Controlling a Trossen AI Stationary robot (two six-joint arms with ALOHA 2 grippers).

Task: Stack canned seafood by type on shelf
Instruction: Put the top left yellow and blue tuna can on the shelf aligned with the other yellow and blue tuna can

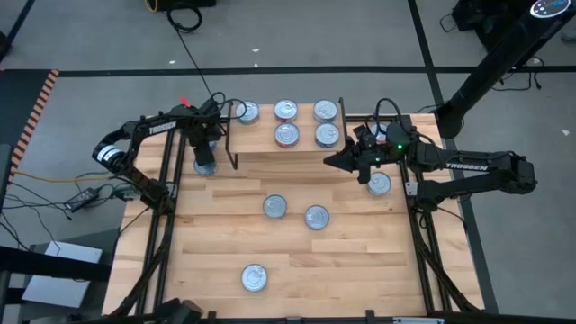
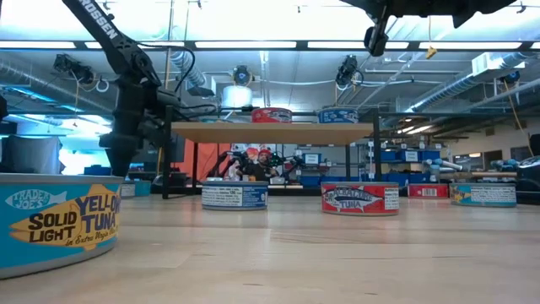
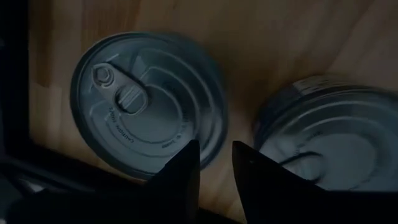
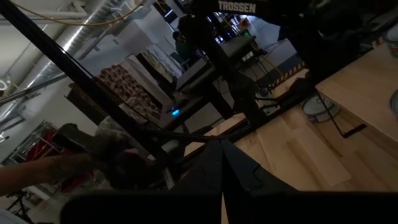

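Note:
The shelf point(image 1: 288, 155) stands at the table's far side, with several silver-topped tins point(image 1: 286, 134) on its plank point(image 2: 270, 133). My left gripper point(image 3: 214, 152) points down just left of the shelf, its fingers a little apart and nothing between them. It hangs over the gap between one tin point(image 3: 149, 102) and a second, blurred tin point(image 3: 329, 137). In the high view one tin point(image 1: 206, 165) shows beside it. My right gripper point(image 1: 337, 160) is shut and level, raised by the shelf's right end above another tin point(image 1: 379, 184). My left gripper has one fingertip point(image 3: 189, 155) in front of the near rim point(image 3: 205, 146) of the tin with the pull tab, which lies flat on the table. I cannot tell whether it touches the tin or hangs above it.
Three more tins lie on the open table: two mid-table point(image 1: 274, 206) point(image 1: 316, 217) and one near the front edge point(image 1: 255, 277), which shows large at the left in the low view point(image 2: 59, 219). The shelf's black leg point(image 1: 232, 144) stands close to my left gripper.

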